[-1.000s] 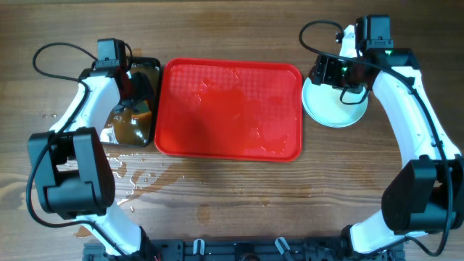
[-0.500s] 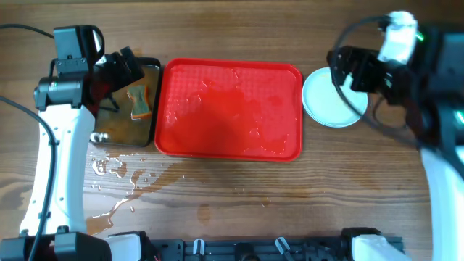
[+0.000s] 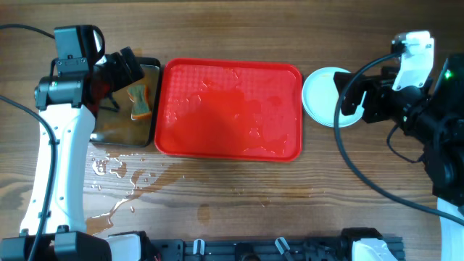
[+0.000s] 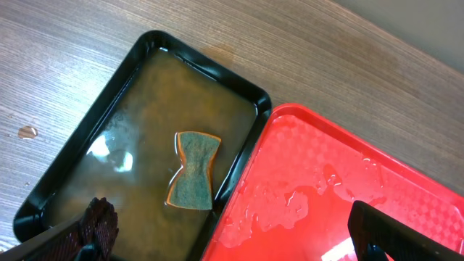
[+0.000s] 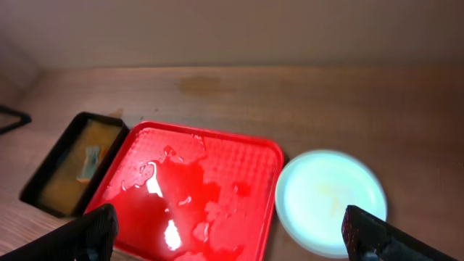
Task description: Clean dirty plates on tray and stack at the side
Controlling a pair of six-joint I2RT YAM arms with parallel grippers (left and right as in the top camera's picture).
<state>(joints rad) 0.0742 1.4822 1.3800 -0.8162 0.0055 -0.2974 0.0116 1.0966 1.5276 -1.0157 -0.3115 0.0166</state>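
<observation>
The red tray (image 3: 217, 123) lies mid-table, wet, with no plates on it; it also shows in the left wrist view (image 4: 341, 188) and the right wrist view (image 5: 188, 181). A round pale blue-white plate (image 3: 321, 98) sits on the table just right of the tray. It also shows in the right wrist view (image 5: 330, 199) with a faint streak in its middle. I cannot tell how many plates are stacked there. My left gripper (image 3: 125, 69) is open and empty, raised above the black pan (image 4: 235, 243). My right gripper (image 3: 357, 98) is open and empty, raised beside the plate (image 5: 239, 239).
A black pan (image 3: 148, 69) of brownish water stands left of the tray, with a sponge (image 4: 192, 170) lying in it. Water is spilled on the wood (image 3: 116, 174) in front of the pan. Cables hang from both arms.
Both arms have lifted away from the table. The left gripper has left the pan, where the sponge now lies. The right gripper has moved off the plate to the right.
</observation>
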